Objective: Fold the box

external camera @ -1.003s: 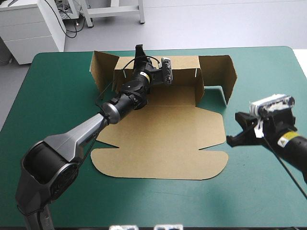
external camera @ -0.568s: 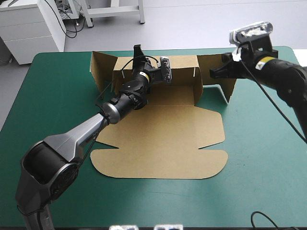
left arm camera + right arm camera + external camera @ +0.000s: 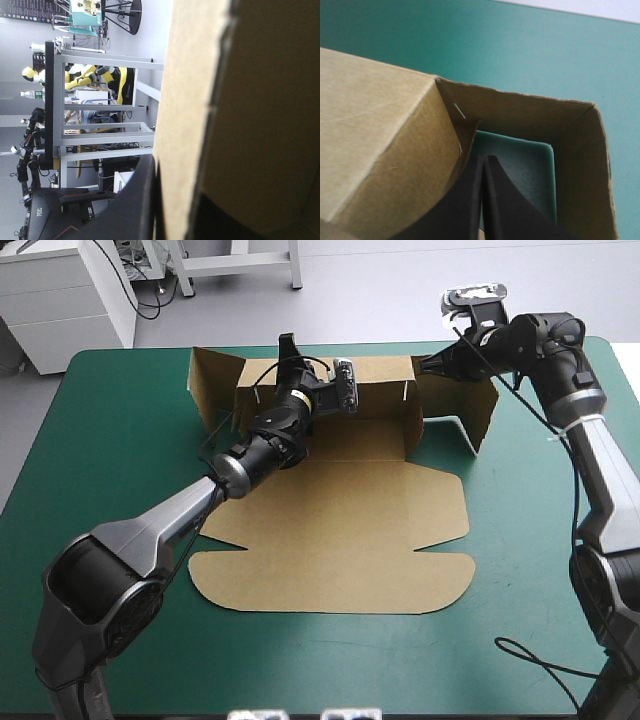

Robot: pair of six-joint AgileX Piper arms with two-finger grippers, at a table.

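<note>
At the table's point(image 3: 110, 470) far edge, box point(image 3: 340, 530) wall being pinched by left gripper point(image 3: 290, 346), closed right gripper point(image 3: 428, 362) being held inside the right corner flap.

No writing, brand, number or sign can be read on the box point(image 3: 340, 530) or on the teal-green cover point(image 3: 120, 440). A small yellowish sticker point(image 3: 297, 400) sits on the wrist just behind the jaws of the left gripper point(image 3: 291, 342), but it is too small to make out.
</note>
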